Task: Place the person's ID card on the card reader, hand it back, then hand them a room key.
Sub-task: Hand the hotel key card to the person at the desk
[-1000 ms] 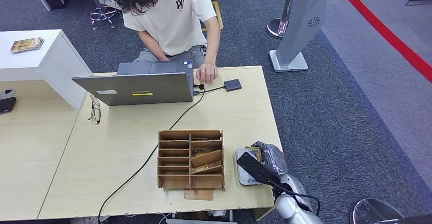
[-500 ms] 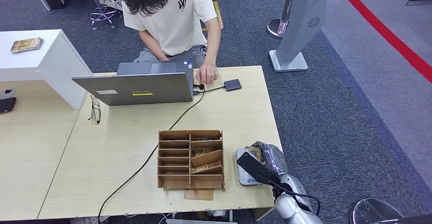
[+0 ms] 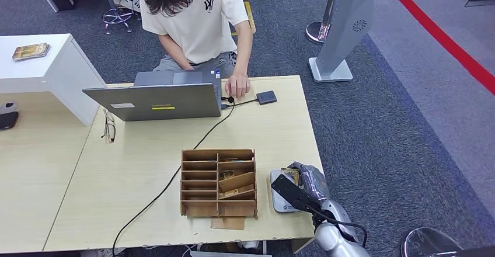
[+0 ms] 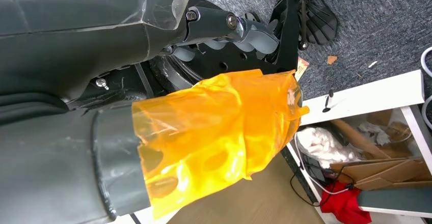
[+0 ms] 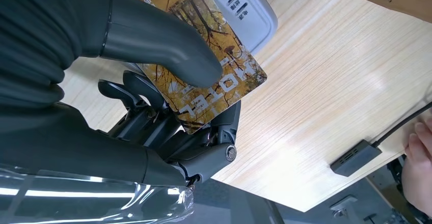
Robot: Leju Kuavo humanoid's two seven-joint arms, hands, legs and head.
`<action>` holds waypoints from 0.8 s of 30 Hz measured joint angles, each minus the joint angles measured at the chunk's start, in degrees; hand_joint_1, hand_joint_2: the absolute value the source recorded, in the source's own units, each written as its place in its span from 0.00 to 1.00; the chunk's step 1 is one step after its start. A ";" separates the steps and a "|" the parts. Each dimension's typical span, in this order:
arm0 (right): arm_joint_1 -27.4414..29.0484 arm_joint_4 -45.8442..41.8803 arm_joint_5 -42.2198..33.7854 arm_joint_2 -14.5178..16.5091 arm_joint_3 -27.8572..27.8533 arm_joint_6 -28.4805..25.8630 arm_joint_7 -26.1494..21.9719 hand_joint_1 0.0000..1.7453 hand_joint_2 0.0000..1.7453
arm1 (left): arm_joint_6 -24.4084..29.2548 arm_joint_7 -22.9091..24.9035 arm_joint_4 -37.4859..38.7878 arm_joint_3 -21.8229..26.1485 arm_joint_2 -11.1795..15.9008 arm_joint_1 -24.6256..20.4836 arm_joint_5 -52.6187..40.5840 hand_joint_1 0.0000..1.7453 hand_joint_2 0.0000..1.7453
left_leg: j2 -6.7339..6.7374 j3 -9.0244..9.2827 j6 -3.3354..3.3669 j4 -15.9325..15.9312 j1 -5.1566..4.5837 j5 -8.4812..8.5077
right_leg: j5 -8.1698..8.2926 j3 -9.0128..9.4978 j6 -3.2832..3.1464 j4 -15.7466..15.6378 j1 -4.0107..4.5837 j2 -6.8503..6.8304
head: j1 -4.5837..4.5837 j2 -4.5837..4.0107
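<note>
My right hand (image 3: pixel 309 181) is at the table's near right corner, over the grey card reader (image 3: pixel 281 200). It pinches a card (image 5: pixel 232 84) printed with autumn trees and the word HOTEL, thumb (image 5: pixel 153 38) on top and dark fingers beneath. The card (image 3: pixel 290 174) lies partly over the reader (image 5: pixel 247 12). Left of the reader stands a wooden organiser (image 3: pixel 218 182) with cards in its slots. A person (image 3: pixel 198 17) sits across the table, one hand (image 3: pixel 237 84) resting on the far edge. My left hand (image 4: pixel 214 127), partly wrapped in orange film, hangs low and holds nothing.
An open laptop (image 3: pixel 154 100) stands at the far side, its cable running across the table to the near edge. A small black box (image 3: pixel 267 97) lies beside the person's hand. Glasses (image 3: pixel 109 127) lie left of the laptop. A white cabinet (image 3: pixel 41 64) stands at left.
</note>
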 joint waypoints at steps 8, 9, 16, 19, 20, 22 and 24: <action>-0.04 -0.89 0.61 0.33 0.04 -2.61 -1.30 1.00 1.00 | 0.02 -0.45 0.00 -0.01 -0.01 -0.02 0.28 0.00 0.00 | -0.01 -0.01 0.00 0.00 0.00 0.00 | 0.00 -0.01 0.00 0.00 0.00 -0.01 | 0.00 0.00; -0.04 -1.32 0.17 0.48 0.03 -3.24 -1.89 1.00 1.00 | 0.04 -0.65 0.00 -0.01 -0.01 -0.03 0.37 0.00 0.00 | 0.00 -0.02 0.00 0.00 0.00 0.00 | 0.00 -0.01 0.00 0.00 0.00 -0.01 | 0.00 0.00; -0.98 -5.59 -4.41 2.47 -0.13 -5.77 -6.86 1.00 1.00 | 0.13 -2.55 0.02 -0.36 -0.10 -0.19 1.04 0.00 0.00 | 0.00 -0.08 0.00 0.00 0.00 0.00 | 0.00 -0.07 0.00 0.02 0.00 0.01 | 0.01 0.00; -2.28 -7.28 -6.22 3.69 0.03 -5.85 -8.08 1.00 1.00 | -0.01 -3.10 0.17 -0.70 -0.11 -0.41 0.98 0.00 0.00 | -0.01 -0.07 -0.02 0.00 0.01 0.02 | 0.00 -0.08 0.00 0.02 0.01 -0.01 | -0.01 0.00; -2.71 -7.79 -6.98 4.08 0.14 -5.82 -8.62 1.00 1.00 | -0.11 -3.26 0.26 -0.77 -0.11 -0.47 0.89 0.00 0.00 | -0.01 -0.08 -0.02 0.00 0.01 0.02 | 0.00 -0.08 0.00 0.03 0.01 -0.01 | -0.01 0.00; -3.55 -8.71 -8.65 4.84 0.48 -5.71 -9.73 1.00 1.00 | -0.37 -3.55 0.46 -0.89 -0.11 -0.59 0.56 0.00 0.00 | 0.00 -0.08 -0.03 0.00 0.01 0.02 | 0.00 -0.09 0.00 0.03 0.01 0.02 | -0.01 0.00; -4.48 -9.51 -10.32 5.67 1.09 -5.52 -10.65 1.00 1.00 | -0.73 -3.75 0.70 -1.02 -0.11 -0.76 0.15 0.00 0.00 | 0.01 -0.08 -0.03 0.00 0.01 0.02 | 0.00 -0.10 0.00 0.03 0.01 0.02 | -0.01 0.00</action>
